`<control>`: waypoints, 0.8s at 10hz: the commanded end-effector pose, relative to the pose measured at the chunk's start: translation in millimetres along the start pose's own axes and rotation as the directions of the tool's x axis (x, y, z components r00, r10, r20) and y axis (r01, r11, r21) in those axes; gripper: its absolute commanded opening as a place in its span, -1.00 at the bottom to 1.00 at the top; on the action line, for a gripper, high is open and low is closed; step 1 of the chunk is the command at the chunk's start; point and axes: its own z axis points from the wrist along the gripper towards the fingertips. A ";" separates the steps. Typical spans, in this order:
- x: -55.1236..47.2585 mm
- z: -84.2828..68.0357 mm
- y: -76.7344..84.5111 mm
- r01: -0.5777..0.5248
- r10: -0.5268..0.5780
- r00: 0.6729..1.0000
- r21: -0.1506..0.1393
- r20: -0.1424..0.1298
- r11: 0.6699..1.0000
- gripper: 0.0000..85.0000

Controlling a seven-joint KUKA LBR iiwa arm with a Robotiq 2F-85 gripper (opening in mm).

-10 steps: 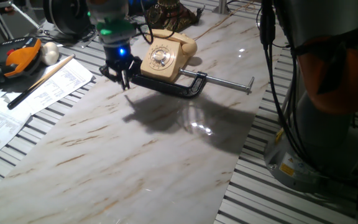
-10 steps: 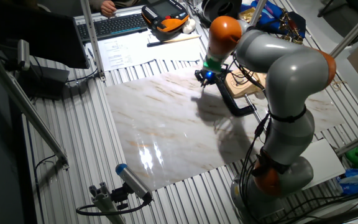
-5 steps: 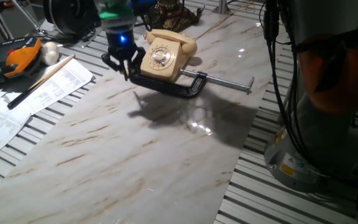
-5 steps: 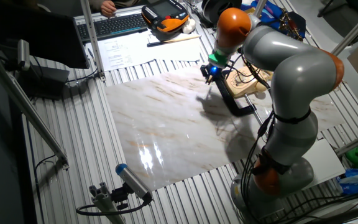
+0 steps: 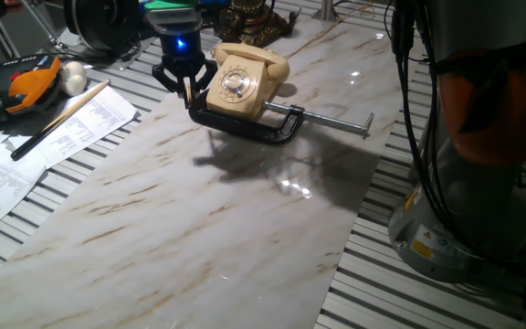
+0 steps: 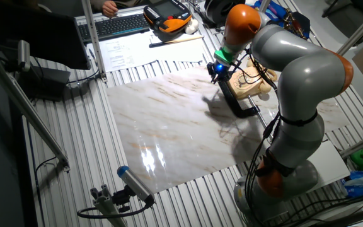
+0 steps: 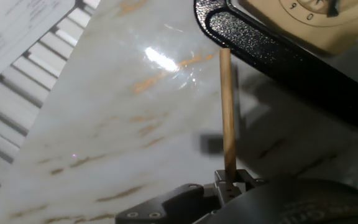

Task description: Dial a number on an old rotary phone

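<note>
In one fixed view, gripper [image 5: 188, 88] just left of the old rotary phone [image 5: 242, 80] held by a black C-clamp [image 5: 254, 124] on the marble slab [image 5: 199, 219]; same layout from the other side [image 6: 218, 72]; hand view: fingers [image 7: 235, 180] pinched on a thin wooden stick [image 7: 227, 112] pointing toward the clamp.

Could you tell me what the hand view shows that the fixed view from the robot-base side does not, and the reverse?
Only the hand view shows a thin wooden stick held in the gripper, its tip near the clamp, and digits on the dial's rim.

Only the fixed view shows the whole arm, a keyboard and an orange handheld.

Both show the marble slab, the black clamp and part of the beige phone, though the fixed view has the phone partly hidden behind the arm's cables.
</note>
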 end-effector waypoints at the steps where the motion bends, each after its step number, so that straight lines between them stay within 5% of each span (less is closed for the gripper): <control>1: -0.1 0.0 0.4 -0.056 0.056 0.998 -0.003 0.008 0.998 -1.00; 4: -0.5 1.3 1.7 -0.085 0.084 0.996 -0.011 -0.023 0.996 -1.00; 5: -0.5 1.3 1.7 -0.087 0.087 0.996 -0.015 0.009 0.996 -1.00; 6: -0.5 1.3 1.7 -0.085 0.085 0.996 -0.017 0.008 0.996 -1.00; 8: -0.5 1.3 1.7 -0.081 0.080 0.997 -0.070 -0.021 0.994 -1.00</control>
